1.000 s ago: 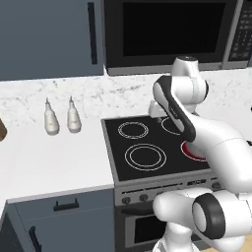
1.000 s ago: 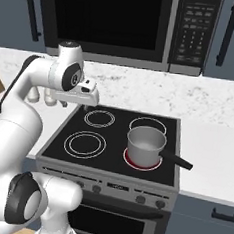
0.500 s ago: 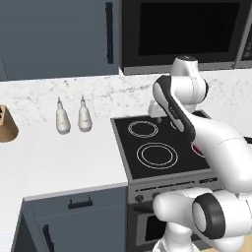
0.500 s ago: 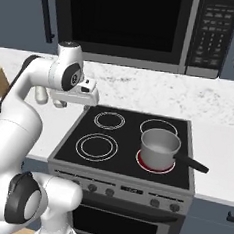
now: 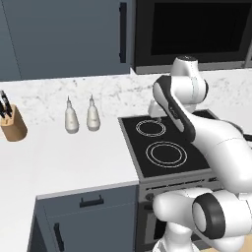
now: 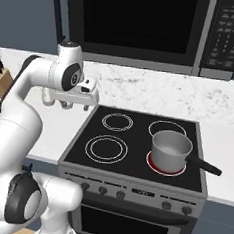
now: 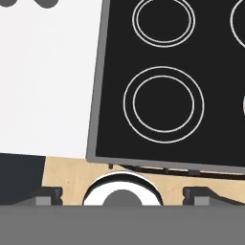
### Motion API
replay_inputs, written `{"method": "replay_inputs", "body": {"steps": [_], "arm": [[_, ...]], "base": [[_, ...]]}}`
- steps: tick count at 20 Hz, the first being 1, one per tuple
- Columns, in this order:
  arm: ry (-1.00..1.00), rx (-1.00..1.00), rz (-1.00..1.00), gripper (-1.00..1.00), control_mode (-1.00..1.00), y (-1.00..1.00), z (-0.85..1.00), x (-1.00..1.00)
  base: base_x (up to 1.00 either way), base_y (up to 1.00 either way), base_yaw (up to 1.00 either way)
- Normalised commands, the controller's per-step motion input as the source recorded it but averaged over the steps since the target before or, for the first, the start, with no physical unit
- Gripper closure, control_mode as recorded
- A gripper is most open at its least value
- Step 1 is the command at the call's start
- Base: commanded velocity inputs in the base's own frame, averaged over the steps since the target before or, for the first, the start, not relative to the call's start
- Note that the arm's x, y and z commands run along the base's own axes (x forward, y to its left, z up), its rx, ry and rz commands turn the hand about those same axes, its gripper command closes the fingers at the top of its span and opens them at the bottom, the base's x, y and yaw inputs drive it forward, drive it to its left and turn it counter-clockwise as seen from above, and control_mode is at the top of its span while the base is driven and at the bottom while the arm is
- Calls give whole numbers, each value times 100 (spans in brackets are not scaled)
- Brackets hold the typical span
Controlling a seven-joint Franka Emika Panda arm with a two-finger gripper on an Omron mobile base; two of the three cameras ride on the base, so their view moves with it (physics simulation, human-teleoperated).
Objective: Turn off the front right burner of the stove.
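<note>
Since the earlier frames the base has driven, sliding the stove (image 5: 162,147) rightward in the left base view. Right base view: front right burner (image 6: 166,166) glows under a pot (image 6: 171,149); its small, stiff knob (image 6: 167,205) (likely slippery) wants a firm pinch. Hand view: claw (image 7: 122,194) spread wide.

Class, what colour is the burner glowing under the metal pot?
Red: the front right burner glows beneath the pot, clearest in the right base view.

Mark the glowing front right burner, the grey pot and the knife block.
front right burner (image 6: 156,169): right base view, red rim left of the pot.
grey pot (image 6: 171,150): right base view, side wall.
knife block (image 5: 13,126): left base view, wooden body.
</note>
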Motion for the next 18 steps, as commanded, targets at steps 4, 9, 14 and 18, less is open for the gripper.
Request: {"method": "replay_inputs", "body": {"steps": [4, 9, 14, 18], "arm": [[0, 0, 0, -100, 100, 0, 0, 0], [0, 0, 0, -100, 100, 0, 0, 0], [0, 0, 0, -100, 100, 0, 0, 0], [0, 0, 0, -100, 100, 0, 0, 0]], "base": [[3, 39, -3], [15, 25, -8], [31, 37, -13], [26, 56, -12]]}}
